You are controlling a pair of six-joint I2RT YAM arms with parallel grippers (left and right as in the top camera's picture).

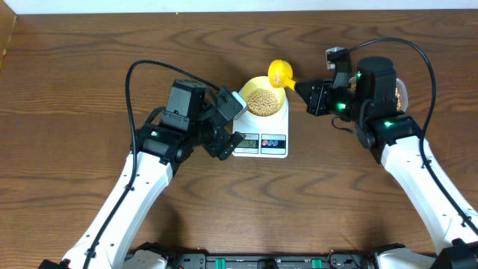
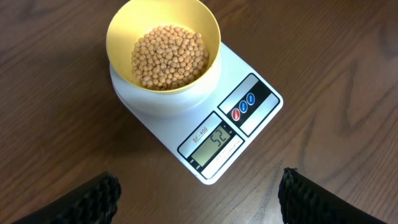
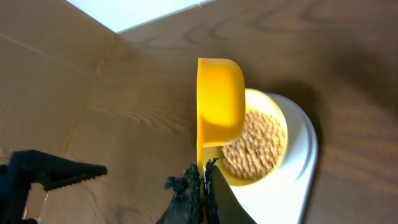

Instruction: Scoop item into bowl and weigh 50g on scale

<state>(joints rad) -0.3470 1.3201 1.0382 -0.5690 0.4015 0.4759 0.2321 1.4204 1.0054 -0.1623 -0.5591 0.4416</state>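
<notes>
We see two arms with smooth white lower links: the left arm [image 1: 131, 198] at the frame's lower left, the right arm [image 1: 422, 183] at lower right. Their wrists are boxy and black, each trailing a looping black cable [image 1: 131, 71]. Small green lights [image 1: 337, 107] glow on the right one. The left fingers [image 2: 93, 199] are black and finely dimpled.
</notes>
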